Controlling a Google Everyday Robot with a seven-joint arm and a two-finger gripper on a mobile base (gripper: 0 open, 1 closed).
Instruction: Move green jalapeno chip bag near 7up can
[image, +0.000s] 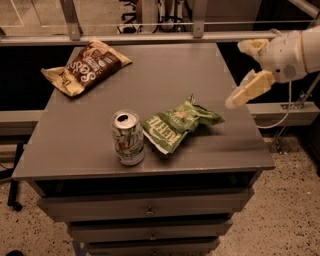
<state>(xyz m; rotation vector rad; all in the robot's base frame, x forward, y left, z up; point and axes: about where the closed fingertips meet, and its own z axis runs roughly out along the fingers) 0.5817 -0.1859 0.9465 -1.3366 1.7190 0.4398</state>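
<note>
Grey tabletop (80, 130); green jalapeno chip bag (177, 125) beside 7up can (128, 137), judged light, crinkly, best pinched at edge; gripper (237, 75) held wide, empty, apart from bag.

On the table (75, 145), the can (128, 137) stands lower centre, the small chip bag (177, 122) just right of it, a bigger chip bag (87, 65) upper left, and the gripper (239, 74) upper right.
</note>
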